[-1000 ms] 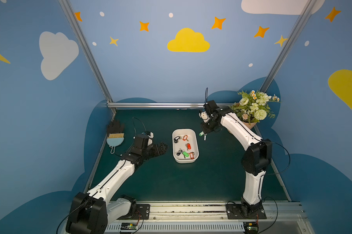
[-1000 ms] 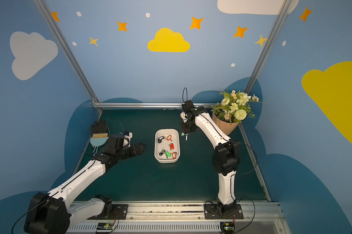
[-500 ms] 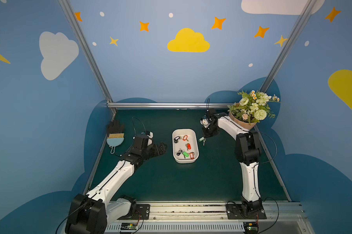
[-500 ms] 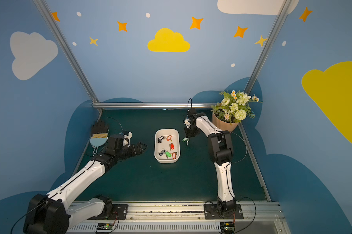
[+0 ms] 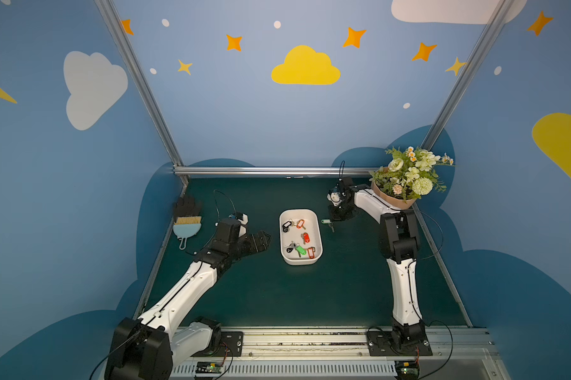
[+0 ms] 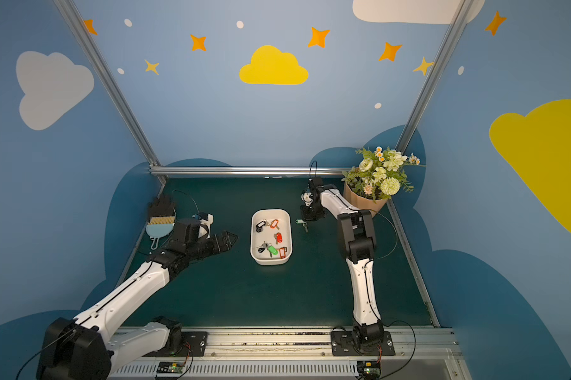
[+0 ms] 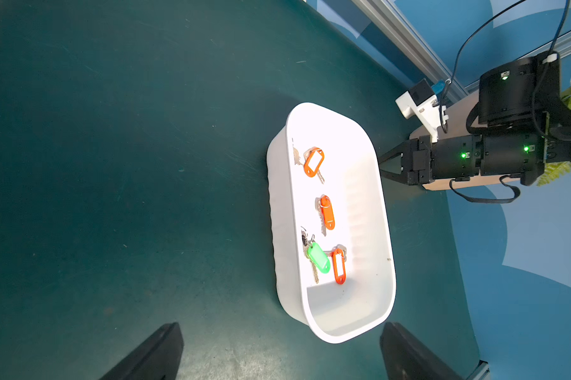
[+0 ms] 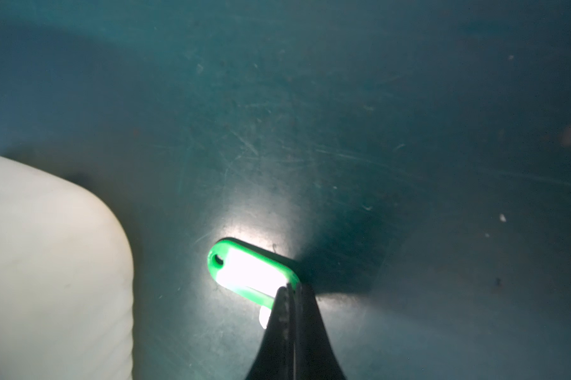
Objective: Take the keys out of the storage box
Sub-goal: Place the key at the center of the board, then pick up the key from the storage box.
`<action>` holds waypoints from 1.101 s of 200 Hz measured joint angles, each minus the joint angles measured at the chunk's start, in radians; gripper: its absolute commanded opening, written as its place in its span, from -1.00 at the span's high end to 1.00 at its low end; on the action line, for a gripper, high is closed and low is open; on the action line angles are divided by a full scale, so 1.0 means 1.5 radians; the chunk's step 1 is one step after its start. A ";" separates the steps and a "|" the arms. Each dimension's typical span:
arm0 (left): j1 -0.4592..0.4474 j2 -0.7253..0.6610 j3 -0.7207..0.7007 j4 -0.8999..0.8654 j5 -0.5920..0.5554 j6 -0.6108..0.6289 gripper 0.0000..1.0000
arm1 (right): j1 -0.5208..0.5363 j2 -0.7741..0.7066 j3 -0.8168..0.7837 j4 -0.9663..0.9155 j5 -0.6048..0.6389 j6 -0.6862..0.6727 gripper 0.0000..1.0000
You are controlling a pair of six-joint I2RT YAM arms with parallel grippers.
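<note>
Right gripper [image 8: 289, 289] pinched shut on a green-tagged key [image 8: 251, 269], low over the mat [image 8: 376, 98] just beside the storage box [image 5: 300, 261], so a release looks next, then a reach for the keys [image 5: 305, 237] lying inside, left gripper [image 5: 261, 238] hanging wide open nearby.

storage box [image 7: 364, 210]: smooth plastic | keys [image 7: 326, 214]: metal, plastic tags

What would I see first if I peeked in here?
A white storage box sits in the middle of the green table, with bright orange, green and black tagged keys inside. Just beside it, the right pincer pinches a green-tagged key. A pot of flowers stands in the far right corner.
</note>
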 measured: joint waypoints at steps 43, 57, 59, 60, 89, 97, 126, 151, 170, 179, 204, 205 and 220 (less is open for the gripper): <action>0.000 0.004 0.000 0.000 -0.002 0.000 -1.00 | 0.002 -0.001 -0.003 0.002 0.002 -0.003 0.45; 0.000 0.012 0.000 0.001 0.001 -0.002 -0.99 | 0.002 -0.004 -0.003 0.001 0.004 -0.005 0.35; 0.000 0.014 0.000 0.001 0.002 -0.002 -0.99 | 0.002 -0.006 -0.003 0.000 0.004 -0.005 0.34; 0.000 0.015 0.000 0.001 0.002 -0.003 -0.99 | 0.002 -0.007 -0.003 0.000 0.005 -0.004 0.34; 0.000 0.056 0.012 0.000 0.023 -0.012 -0.87 | 0.004 -0.043 -0.006 -0.013 0.012 -0.011 0.16; -0.001 0.070 0.021 -0.002 0.030 -0.013 -0.84 | 0.005 -0.062 -0.006 -0.017 0.012 -0.013 0.13; -0.009 0.110 0.050 0.001 0.056 -0.022 -0.73 | 0.019 -0.144 -0.013 -0.029 0.008 -0.021 0.10; -0.014 0.152 0.069 0.006 0.084 -0.027 -0.60 | 0.055 -0.205 -0.019 -0.041 0.006 -0.023 0.09; -0.014 0.195 0.084 0.009 0.103 -0.034 -0.49 | 0.095 -0.232 -0.020 -0.054 0.006 -0.023 0.09; -0.014 0.216 0.089 0.016 0.114 -0.038 -0.46 | 0.116 -0.240 -0.020 -0.063 0.005 -0.023 0.09; -0.015 0.264 0.098 0.035 0.143 -0.050 -0.41 | 0.170 -0.247 -0.020 -0.082 -0.003 -0.017 0.09; -0.015 0.266 0.099 0.035 0.143 -0.051 -0.41 | 0.172 -0.247 -0.020 -0.084 -0.004 -0.016 0.09; -0.015 0.295 0.114 0.038 0.160 -0.058 -0.35 | 0.200 -0.247 -0.025 -0.091 -0.014 -0.007 0.09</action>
